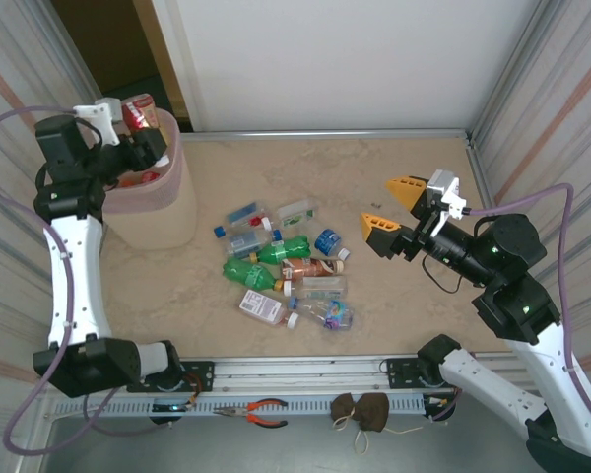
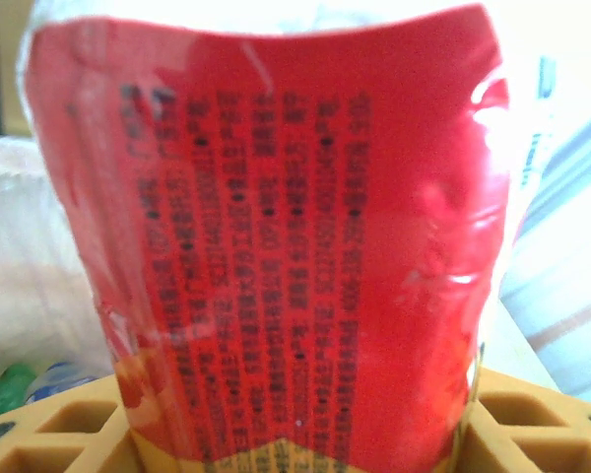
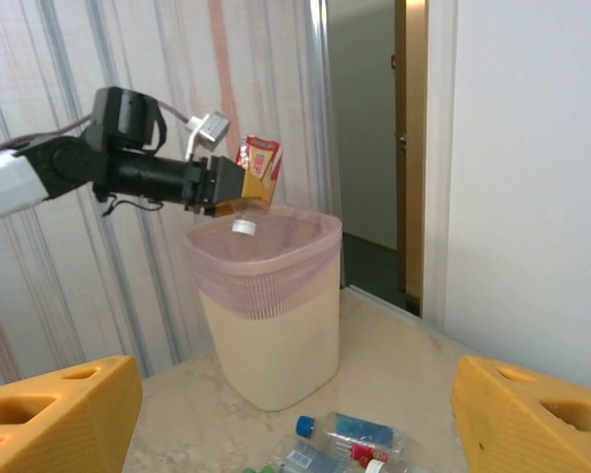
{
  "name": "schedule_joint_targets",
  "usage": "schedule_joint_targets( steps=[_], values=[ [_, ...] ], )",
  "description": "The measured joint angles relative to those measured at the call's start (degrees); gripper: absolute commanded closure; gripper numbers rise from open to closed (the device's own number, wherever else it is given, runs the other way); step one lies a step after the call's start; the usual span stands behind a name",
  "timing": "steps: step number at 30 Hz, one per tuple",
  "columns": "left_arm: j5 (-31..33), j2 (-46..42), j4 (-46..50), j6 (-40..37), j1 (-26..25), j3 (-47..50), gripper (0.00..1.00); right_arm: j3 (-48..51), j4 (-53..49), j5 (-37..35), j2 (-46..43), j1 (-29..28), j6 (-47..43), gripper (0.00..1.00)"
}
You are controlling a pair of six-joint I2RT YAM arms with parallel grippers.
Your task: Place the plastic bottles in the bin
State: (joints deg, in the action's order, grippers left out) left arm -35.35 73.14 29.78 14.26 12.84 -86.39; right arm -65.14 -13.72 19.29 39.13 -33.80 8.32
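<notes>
Pressed close to the left wrist lens is a red-labelled bottle [image 2: 276,246], clamped in the left tool [image 3: 234,187] above the mouth of the pink bin [image 1: 182,168] at the far left of the worktop [image 1: 404,148] — a beige, marble-patterned surface closed in by a white panel [image 1: 355,59] on the far side and ribbed panels [image 1: 532,89] left and right. From above, the other plastic bottles [image 1: 286,266] lie clustered mid-worktop, left of the right tool [image 1: 394,212], whose fingers stand apart on nothing, and pliers [image 1: 261,412] rest by the near rail [image 1: 305,370]. Looking across from the right wrist brings in something else — an open doorway [image 3: 374,128] behind the bin.
</notes>
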Motion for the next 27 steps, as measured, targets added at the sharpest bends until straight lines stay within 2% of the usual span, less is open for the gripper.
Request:
schedule_joint_targets(
  steps=[7,12,19,27],
  values=[
    [12.85,4.72,-1.53,14.82,0.39,-0.28,0.54,0.7,0.22,-0.02,-0.28,0.0,0.0,0.19],
    [20.06,13.7,2.01,25.27,0.39,-8.11,0.49,1.62,0.17,-0.2,-0.61,0.0,-0.02,0.19],
    [22.6,28.09,8.87,37.94,0.15,-19.23,0.47,2.82,0.11,-1.55,-2.14,0.0,-0.07,0.19],
    [24.55,36.59,14.86,44.87,-2.08,-23.54,0.4,3.96,-0.5,-3.28,-3.19,0.0,-1.38,0.19]
  ],
)
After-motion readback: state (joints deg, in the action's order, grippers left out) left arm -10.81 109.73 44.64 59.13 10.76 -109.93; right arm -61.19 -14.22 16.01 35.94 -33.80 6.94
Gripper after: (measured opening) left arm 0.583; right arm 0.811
